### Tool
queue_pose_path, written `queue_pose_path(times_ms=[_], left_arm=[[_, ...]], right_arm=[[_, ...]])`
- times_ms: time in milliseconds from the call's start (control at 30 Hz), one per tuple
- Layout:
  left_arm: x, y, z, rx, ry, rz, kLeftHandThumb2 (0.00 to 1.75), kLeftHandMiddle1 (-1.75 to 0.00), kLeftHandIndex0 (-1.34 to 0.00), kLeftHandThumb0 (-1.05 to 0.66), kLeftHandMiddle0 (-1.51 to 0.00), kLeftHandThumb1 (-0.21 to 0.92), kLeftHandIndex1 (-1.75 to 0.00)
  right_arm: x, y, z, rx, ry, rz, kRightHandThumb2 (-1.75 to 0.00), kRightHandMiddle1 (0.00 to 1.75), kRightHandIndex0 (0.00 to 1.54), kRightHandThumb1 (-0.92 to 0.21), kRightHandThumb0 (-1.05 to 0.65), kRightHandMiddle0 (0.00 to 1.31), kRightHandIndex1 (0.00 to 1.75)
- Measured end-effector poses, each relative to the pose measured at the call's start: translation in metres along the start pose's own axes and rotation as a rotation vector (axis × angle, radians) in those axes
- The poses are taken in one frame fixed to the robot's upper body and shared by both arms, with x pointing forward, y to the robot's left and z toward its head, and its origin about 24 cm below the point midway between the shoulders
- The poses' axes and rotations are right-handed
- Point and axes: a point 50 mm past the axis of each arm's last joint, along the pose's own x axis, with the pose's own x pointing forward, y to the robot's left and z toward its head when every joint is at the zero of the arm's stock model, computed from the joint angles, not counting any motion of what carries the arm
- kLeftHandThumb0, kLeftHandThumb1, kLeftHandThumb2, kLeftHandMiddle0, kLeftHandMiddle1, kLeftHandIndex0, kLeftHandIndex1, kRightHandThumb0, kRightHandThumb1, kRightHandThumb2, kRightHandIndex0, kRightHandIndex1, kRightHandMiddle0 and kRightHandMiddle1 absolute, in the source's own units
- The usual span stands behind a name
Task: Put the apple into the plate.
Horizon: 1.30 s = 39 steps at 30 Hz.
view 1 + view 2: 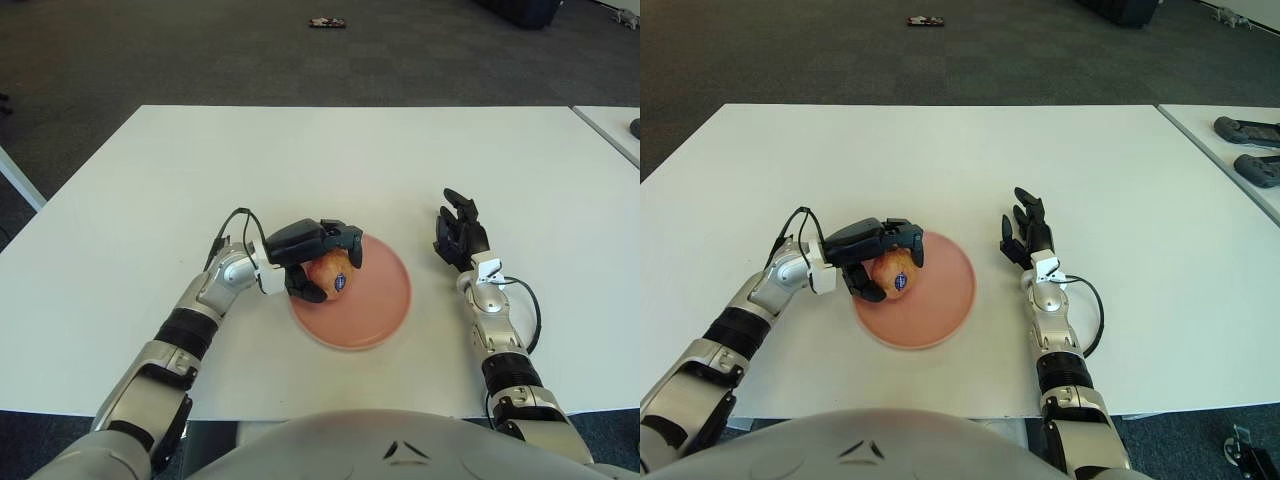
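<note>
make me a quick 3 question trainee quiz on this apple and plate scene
1. True or false: the left hand grips the apple.
2. Over which part of the pink plate is the apple? A left edge, B right edge, C off the plate.
3. On which side of the plate does the idle right hand show?

Key: 1 true. 2 A. 3 On the plate's right, fingers open.

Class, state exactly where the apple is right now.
The apple is gripped in the left hand, over the left part of the pink plate, near the table's middle.
</note>
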Motion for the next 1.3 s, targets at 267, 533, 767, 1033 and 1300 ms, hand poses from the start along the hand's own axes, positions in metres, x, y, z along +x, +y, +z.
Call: queue_pose_path(times_ms=[267,533,767,1033,1300], left_arm=[[0.007,-0.006,0.001,0.126,-0.031,0.015,1.27,-1.75,-0.58,-0.46,-1.11,0.35,-1.75],[0.011,-0.015,0.000,0.242,-0.064,0.070,1.27,-1.75,-0.58,-0.46,-1.10,0.35,-1.75],[0.012,-0.020,-0.004,0.307,-0.075,0.099,1.27,-1.75,-0.58,-0.46,-1.11,0.35,-1.75],[0.013,-0.022,-0.007,0.318,-0.077,0.122,1.29,-1.75,-0.60,-0.47,-1.11,0.33,-1.75],[0.013,-0.023,-0.009,0.317,-0.081,0.137,1.29,-1.75,-0.60,-0.47,-1.10,0.33,-1.75]], right_arm=[[0.000,-0.001,0.000,-0.003,0.002,0.000,-0.75,0.56,0.25,-0.92,-0.69,0.00,0.00],[0.000,-0.001,-0.001,-0.003,0.006,0.000,-0.75,0.56,0.25,-0.92,-0.68,0.00,0.00],[-0.001,-0.001,-0.002,-0.004,0.009,0.000,-0.76,0.57,0.25,-0.92,-0.69,0.00,0.00],[-0.001,-0.001,-0.003,-0.004,0.012,0.000,-0.77,0.58,0.24,-0.92,-0.71,0.00,0.00],[-0.001,-0.001,-0.003,-0.008,0.014,0.002,-0.79,0.61,0.24,-0.92,-0.72,0.00,0.00]])
